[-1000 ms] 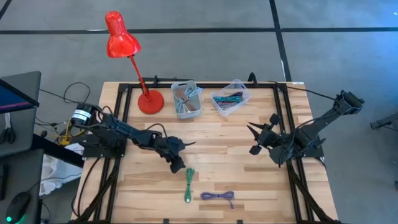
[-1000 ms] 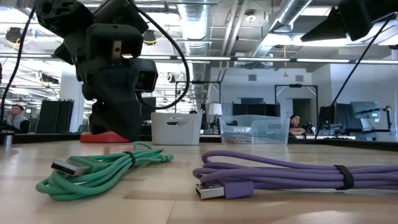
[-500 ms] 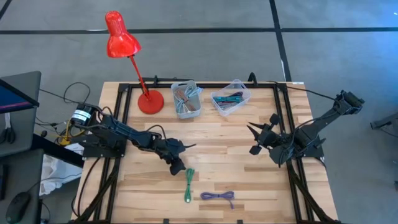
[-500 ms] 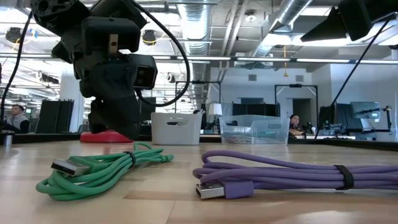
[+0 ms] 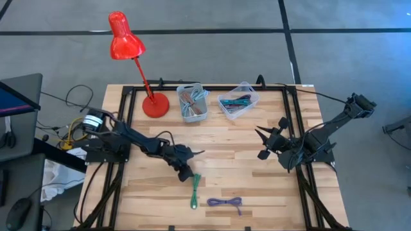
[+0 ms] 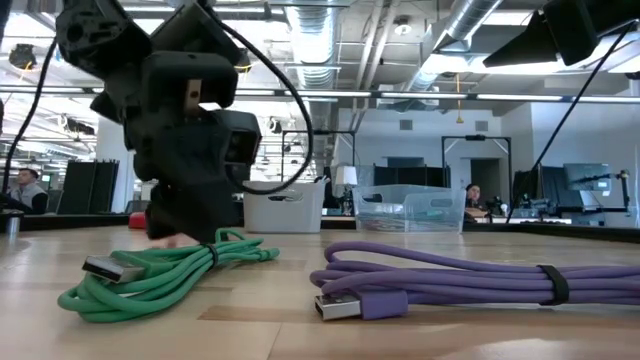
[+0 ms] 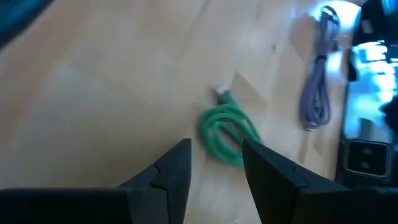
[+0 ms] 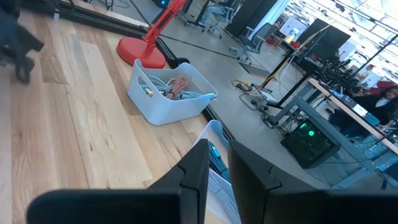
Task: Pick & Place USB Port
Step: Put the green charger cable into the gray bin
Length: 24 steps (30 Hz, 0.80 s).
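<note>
Above coiled green USB cable [image 5: 195, 190], left tool [image 5: 187, 173] spread, empty.

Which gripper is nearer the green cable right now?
Left. The left gripper hangs open just above the far end of the green cable, which shows between its fingers in its wrist view. The right gripper waits well off toward the table's right side.

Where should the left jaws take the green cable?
Across the bundled middle of the green cable, coming straight down. It lies flat on the table, coiled long and narrow, tied midway. The left gripper is open at its far end.
</note>
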Each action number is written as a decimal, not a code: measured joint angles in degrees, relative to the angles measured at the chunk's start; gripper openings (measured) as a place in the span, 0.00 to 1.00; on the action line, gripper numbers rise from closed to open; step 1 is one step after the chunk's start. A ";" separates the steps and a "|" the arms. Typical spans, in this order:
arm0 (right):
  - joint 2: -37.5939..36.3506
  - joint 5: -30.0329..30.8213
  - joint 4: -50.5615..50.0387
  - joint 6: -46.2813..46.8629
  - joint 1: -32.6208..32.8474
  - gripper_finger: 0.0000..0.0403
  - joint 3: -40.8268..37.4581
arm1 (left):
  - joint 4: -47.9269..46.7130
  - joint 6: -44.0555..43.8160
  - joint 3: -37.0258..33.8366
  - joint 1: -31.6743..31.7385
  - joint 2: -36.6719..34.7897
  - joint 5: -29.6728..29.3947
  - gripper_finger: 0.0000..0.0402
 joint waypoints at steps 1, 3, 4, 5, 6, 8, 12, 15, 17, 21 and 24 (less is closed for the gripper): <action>0.00 -0.01 0.00 0.00 0.00 0.13 0.00 | 1.86 -0.36 0.00 0.00 1.11 0.83 0.36; 0.00 0.00 0.01 0.00 0.00 0.13 0.00 | 4.06 -0.56 0.17 0.00 2.23 1.42 0.36; 0.00 0.00 -0.01 0.00 0.00 0.13 0.00 | 4.59 -0.56 0.21 0.00 2.51 1.62 0.36; 0.00 -0.02 0.00 0.00 0.00 0.13 0.00 | 4.63 -0.58 0.22 0.02 2.56 1.92 0.36; 0.00 0.00 -0.01 0.00 0.00 0.13 0.00 | 4.63 -0.53 0.20 0.02 2.56 2.04 0.35; 0.00 -0.02 0.01 0.00 0.00 0.13 0.00 | 4.58 -0.48 0.15 0.02 2.34 2.16 0.32; 0.00 -0.02 -0.01 0.00 0.04 0.13 0.00 | 4.80 -0.35 0.13 0.03 2.32 4.24 0.18; 0.00 -0.01 -0.01 0.00 0.02 0.13 0.00 | 4.81 -0.36 0.11 0.00 2.32 4.83 0.05; 0.00 -0.02 -0.01 0.00 0.02 0.13 0.00 | 4.87 -0.14 0.09 0.00 2.34 4.86 0.02; 0.00 -0.02 -0.01 0.00 0.02 0.13 0.00 | 5.04 -0.05 0.07 0.00 2.34 4.54 0.02; 0.00 -0.01 -0.01 0.00 0.02 0.13 0.00 | 5.79 2.34 -0.02 0.05 2.30 4.08 0.01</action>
